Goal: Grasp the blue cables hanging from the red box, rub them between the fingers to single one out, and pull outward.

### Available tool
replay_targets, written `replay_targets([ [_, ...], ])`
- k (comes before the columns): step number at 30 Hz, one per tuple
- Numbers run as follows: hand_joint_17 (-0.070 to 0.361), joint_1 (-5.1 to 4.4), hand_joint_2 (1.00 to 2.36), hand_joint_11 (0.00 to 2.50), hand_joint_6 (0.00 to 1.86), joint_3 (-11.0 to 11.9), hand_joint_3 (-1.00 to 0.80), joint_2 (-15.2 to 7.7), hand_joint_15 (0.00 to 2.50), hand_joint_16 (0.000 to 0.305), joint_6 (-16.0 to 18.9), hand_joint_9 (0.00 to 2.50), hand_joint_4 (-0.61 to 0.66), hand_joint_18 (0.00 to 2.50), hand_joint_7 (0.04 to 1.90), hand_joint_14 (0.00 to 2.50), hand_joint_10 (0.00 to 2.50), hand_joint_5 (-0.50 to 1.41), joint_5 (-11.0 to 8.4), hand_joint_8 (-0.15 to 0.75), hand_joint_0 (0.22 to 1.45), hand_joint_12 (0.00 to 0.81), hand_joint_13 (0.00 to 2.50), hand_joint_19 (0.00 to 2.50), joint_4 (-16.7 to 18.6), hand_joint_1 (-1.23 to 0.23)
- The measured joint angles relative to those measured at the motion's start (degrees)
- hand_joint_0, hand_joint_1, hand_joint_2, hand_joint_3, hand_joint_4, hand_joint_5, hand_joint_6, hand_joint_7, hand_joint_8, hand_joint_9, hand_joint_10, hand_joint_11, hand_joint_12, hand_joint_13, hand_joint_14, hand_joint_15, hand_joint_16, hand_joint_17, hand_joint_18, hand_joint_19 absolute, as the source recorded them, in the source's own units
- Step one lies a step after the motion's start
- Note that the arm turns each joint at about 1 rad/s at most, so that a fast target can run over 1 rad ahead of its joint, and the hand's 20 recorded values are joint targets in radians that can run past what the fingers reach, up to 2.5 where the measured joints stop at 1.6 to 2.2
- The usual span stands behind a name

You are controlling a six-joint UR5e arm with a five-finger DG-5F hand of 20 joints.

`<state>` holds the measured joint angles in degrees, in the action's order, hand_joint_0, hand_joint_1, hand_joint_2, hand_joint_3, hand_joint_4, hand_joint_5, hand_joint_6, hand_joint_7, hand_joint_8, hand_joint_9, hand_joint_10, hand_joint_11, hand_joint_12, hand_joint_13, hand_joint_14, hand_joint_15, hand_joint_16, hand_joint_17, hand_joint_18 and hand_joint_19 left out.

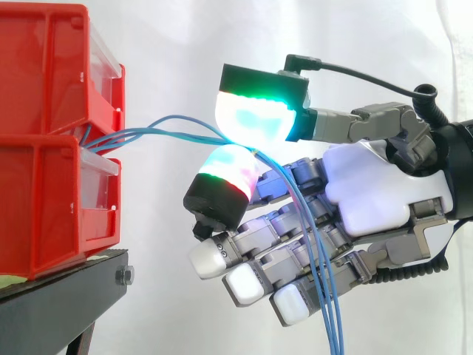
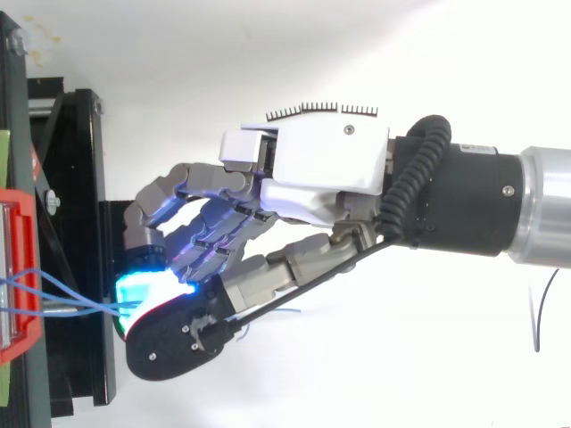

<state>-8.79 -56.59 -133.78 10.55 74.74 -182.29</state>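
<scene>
I'm seeing the hand (image 1: 369, 192) pinching the blue cables (image 1: 148, 133) between its thumb and one finger pad. The cables are running out of the red bins (image 1: 44, 200) and drooping past the palm.

No legible text or numbers, pale strip (image 1: 9, 280) under the red bins (image 1: 44, 111), perhaps a label, unreadable

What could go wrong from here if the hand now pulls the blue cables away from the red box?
Several blue cables run together between the glowing pads, so a pull might drag all of them rather than one. Their loose lengths hang down across the hand's other fingers and could snag there. The strands run almost straight to the red box, so a hard pull may shift it.
</scene>
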Motion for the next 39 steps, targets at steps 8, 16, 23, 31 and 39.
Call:
replay_targets([
  [8, 0.102, -0.02, 1.00, 0.34, 0.91, 0.0, -0.50, 0.0, 0.51, 0.045, 0.0, 0.69, 0.00, 0.72, 1.07, 0.02, 0.01, -0.19, 0.12, 0.232, 0.76, 0.353, 0.77, 0.49, 0.0, -0.91],
  [16, 0.102, -0.01, 1.00, 0.35, 0.89, 0.0, -0.50, 0.0, 0.53, 0.045, 0.0, 0.73, 0.07, 0.73, 1.05, 0.02, 0.01, -0.17, -0.07, 0.231, 0.58, 0.354, 0.78, 0.53, 0.1, -0.84],
  [23, 0.107, -0.01, 1.00, 0.34, 0.89, -0.6, -0.50, 0.0, 0.54, 0.048, 0.0, 0.77, 0.08, 0.74, 1.05, 0.02, 0.01, -0.16, -0.09, 0.250, 0.51, 0.375, 0.81, 0.54, 0.1, -0.73],
  [31, 0.111, -0.11, 1.00, 0.35, 0.88, -4.4, -0.50, 0.0, 0.54, 0.050, 0.5, 0.80, 0.06, 0.73, 1.09, 0.02, 0.01, -0.15, 0.11, 0.259, 0.50, 0.384, 0.81, 0.56, 1.9, -0.63],
  [39, 0.115, 0.07, 1.00, 0.34, 0.88, -4.7, -0.50, 0.0, 0.54, 0.051, 0.5, 0.80, 0.07, 0.72, 1.10, 0.02, 0.01, -0.15, 0.52, 0.268, 0.49, 0.392, 0.81, 0.58, 3.2, -0.60],
])
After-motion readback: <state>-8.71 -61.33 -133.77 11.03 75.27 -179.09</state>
